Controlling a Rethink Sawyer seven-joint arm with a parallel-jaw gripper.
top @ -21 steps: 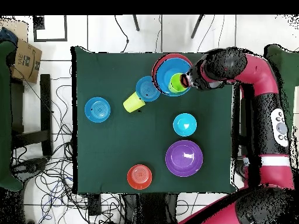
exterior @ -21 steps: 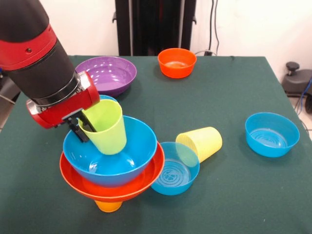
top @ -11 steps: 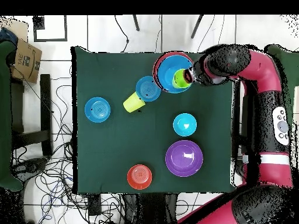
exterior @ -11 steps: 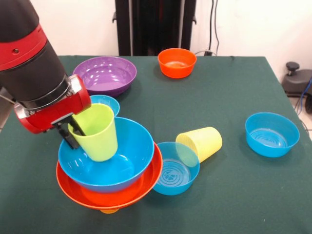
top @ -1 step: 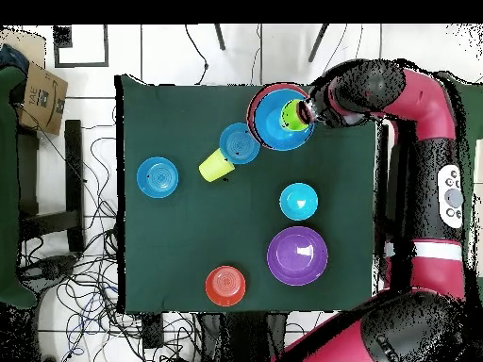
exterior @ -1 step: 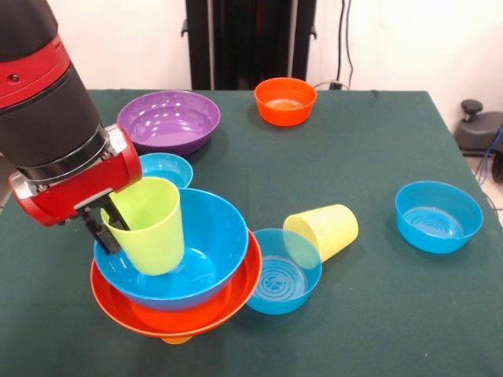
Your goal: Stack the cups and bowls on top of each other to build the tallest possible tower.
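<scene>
While gripped by its rim, lime green cup (exterior @ -1 step: 148,225) sits upright inside the big blue bowl (exterior @ -1 step: 200,251), down against the bowl's inner wall on the gripper's side. Clamped there by the gripper (exterior @ -1 step: 106,222), one black finger inside the cup mouth and one outside, so closed on the cup wall. Can't tell whether the cup's base touches the bowl floor.

Right under the gripper: that blue bowl nested in the wider orange bowl (exterior @ -1 step: 228,302), with just a sliver of the orange cup (exterior @ -1 step: 174,340) peeking out beneath. So that's the tower, leaning a bit toward the gripper's side by the look of it.

Moving outward from the gripper: touching the tower's rim on the side away from the arm, a medium blue bowl (exterior @ -1 step: 283,271), and resting against that, the pale yellow cup (exterior @ -1 step: 324,229) lying on its side, mouth toward the bowl. Just behind the gripper, a small blue bowl (exterior @ -1 step: 167,167), partly hidden by the arm's red wrist. Further back, the large purple bowl (exterior @ -1 step: 169,119). Well apart from the gripper, the small orange bowl (exterior @ -1 step: 285,100) near the far table edge, and another medium blue bowl (exterior @ -1 step: 438,216) way off across the green table (exterior @ -1 step: 369,141).
</scene>
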